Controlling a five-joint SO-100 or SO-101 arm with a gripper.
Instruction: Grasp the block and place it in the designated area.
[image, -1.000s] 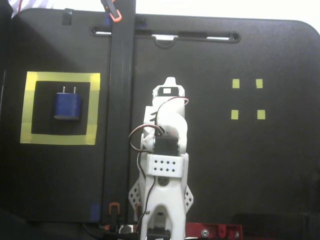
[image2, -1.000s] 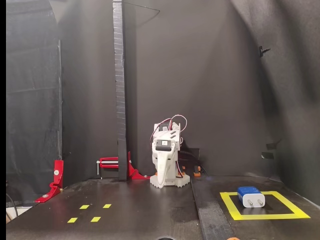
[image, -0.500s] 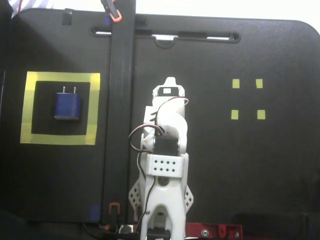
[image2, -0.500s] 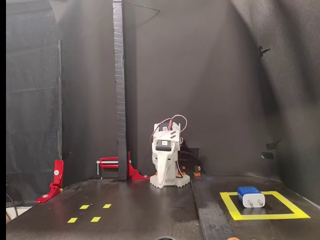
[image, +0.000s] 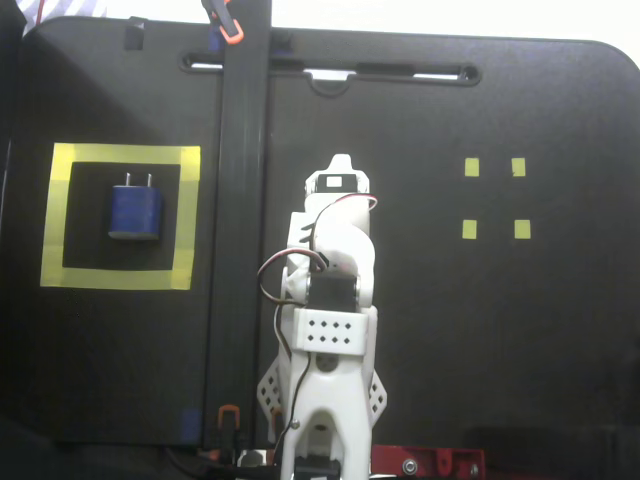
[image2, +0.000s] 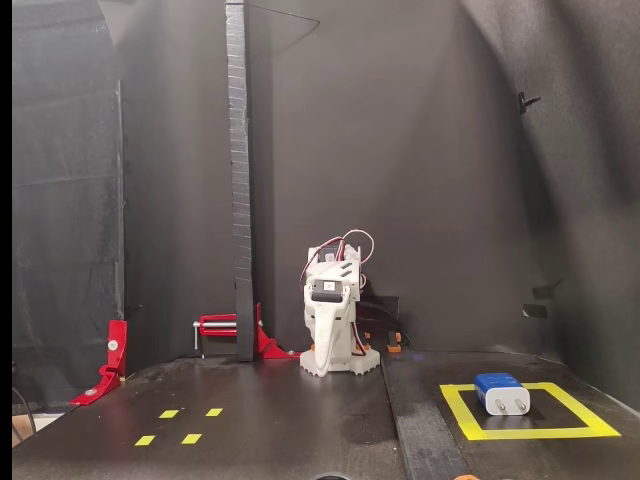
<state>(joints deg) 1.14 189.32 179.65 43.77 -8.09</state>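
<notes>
1. The gripper (image: 340, 165) sits folded in over the arm's (image: 330, 300) own base, well apart from the block. In both fixed views its jaws are too small and too edge-on to read, so whether they are spread or pressed together cannot be told. It holds nothing that shows.

2. Over the last second nothing has changed: arm, gripper and block sit in the same places in both fixed views. That stillness, with the arm tucked home, suggests the task is finished and not just paused.

3. The block (image: 135, 211) lies inside the area (image: 120, 278), on its black centre, clear of the yellow tape on every side. In the top-down fixed view it sits nearer the area's upper and right edges than the lower and left ones. In the front fixed view the block (image2: 501, 393) lies flat within the area (image2: 520, 433).

4. Its long axis runs up-down in the top-down fixed view, parallel to the area's side edges. The two prongs point to the area's upper edge, away from the arm's base.

5. The four small yellow squares (image: 493, 198) lie on the far side of the arm from the area, bare.
</notes>
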